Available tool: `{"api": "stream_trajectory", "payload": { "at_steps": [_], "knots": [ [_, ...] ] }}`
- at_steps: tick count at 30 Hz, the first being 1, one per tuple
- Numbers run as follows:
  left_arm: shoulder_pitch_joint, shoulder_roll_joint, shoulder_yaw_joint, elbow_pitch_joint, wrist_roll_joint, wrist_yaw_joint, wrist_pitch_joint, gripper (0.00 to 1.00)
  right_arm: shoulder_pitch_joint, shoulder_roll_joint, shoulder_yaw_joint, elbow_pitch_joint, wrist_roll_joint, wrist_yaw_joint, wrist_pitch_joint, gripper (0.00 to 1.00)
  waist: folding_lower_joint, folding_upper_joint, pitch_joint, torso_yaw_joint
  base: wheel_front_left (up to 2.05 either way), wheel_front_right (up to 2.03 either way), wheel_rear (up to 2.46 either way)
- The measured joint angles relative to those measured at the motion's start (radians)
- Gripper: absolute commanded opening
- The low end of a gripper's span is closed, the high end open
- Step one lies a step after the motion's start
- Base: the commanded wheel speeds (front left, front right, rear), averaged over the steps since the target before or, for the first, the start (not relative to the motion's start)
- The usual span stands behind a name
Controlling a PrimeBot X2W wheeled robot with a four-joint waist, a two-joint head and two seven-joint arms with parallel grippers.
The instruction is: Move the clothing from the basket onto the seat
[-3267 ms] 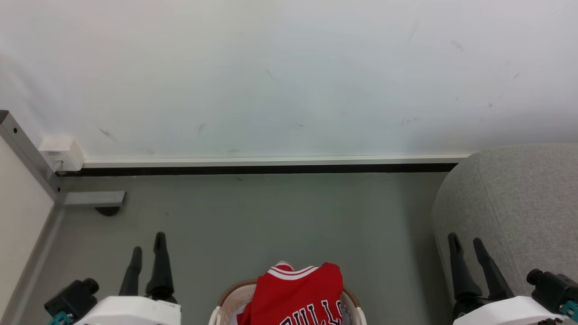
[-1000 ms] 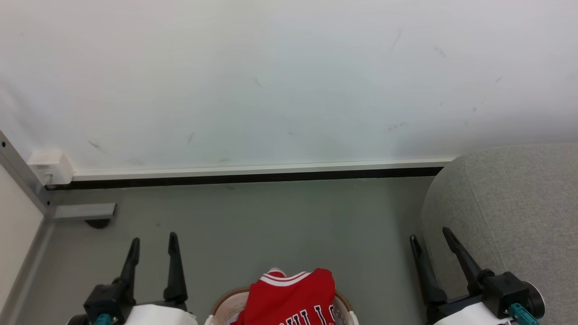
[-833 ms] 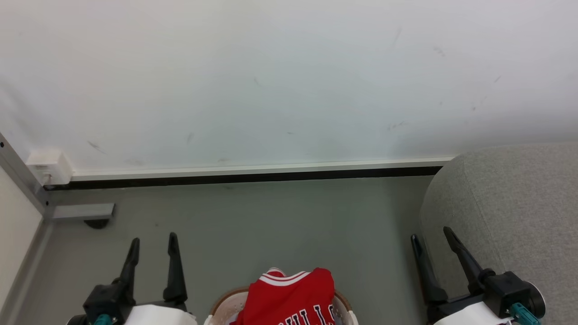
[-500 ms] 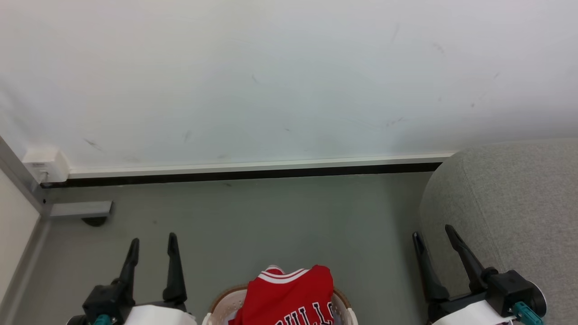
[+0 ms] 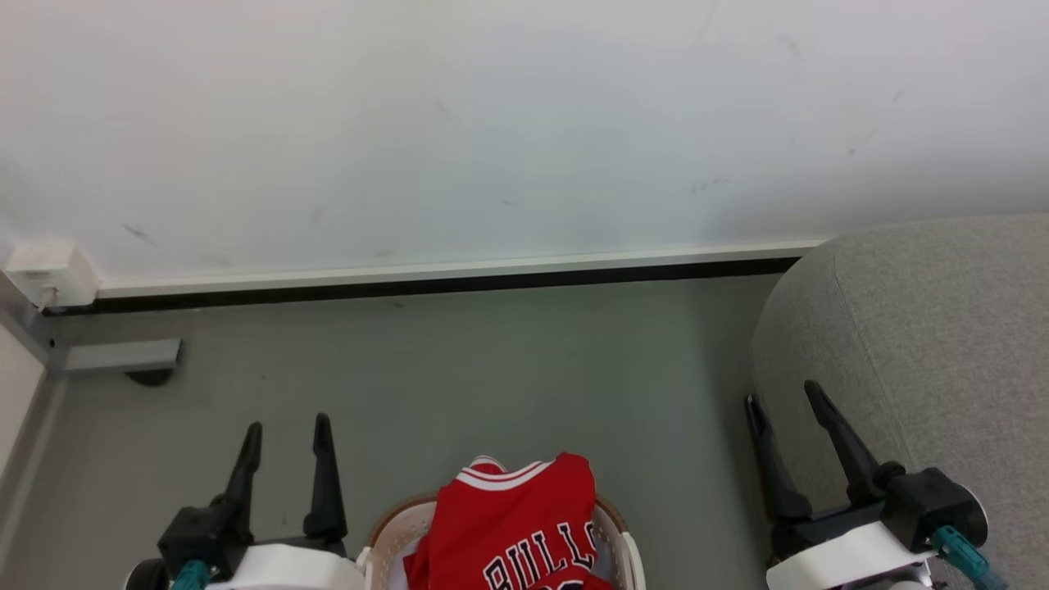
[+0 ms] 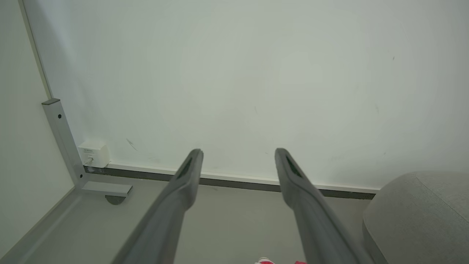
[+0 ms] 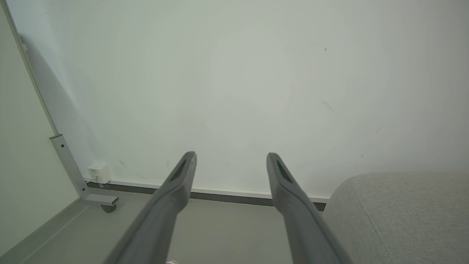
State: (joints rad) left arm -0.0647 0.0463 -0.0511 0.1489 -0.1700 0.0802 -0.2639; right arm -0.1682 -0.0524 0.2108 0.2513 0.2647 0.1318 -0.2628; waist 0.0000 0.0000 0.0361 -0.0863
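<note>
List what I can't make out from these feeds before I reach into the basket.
- Basket contents: head view. The red jersey covers the inside, and the bottom edge cuts off the near part.
- Jersey's lower lettering: head view, cut off by the bottom edge.
- Seat extent: cut off by the right edge in the head view and both wrist views.
- Label on the white wall box: left wrist view, too small to read.

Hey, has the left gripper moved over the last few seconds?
Yes. The left gripper has shifted right, away from the floor bracket and closer to the basket; its jaws are open.
</note>
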Motion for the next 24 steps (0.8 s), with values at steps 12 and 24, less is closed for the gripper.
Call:
{"api": "stream_trajectory", "payload": {
  "at_steps": [12, 24],
  "knots": [
    [-0.105, 0.0, -0.037, 0.037, -0.002, -0.021, 0.0, 1.0, -0.094, 0.001, -0.028, -0.04, -0.009, 0.0, -0.002, 1.0, 0.0001, 0.0, 0.148, -0.01, 0.0, 0.0, 0.0],
    [-0.293, 0.0, -0.116, 0.296, -0.072, -0.099, 0.0, 1.0, -0.24, -0.014, -0.064, -0.098, -0.018, 0.0, -0.002, 1.0, 0.0003, 0.0, 0.32, -0.034, 0.0, 0.0, 0.0]
  ]
}}
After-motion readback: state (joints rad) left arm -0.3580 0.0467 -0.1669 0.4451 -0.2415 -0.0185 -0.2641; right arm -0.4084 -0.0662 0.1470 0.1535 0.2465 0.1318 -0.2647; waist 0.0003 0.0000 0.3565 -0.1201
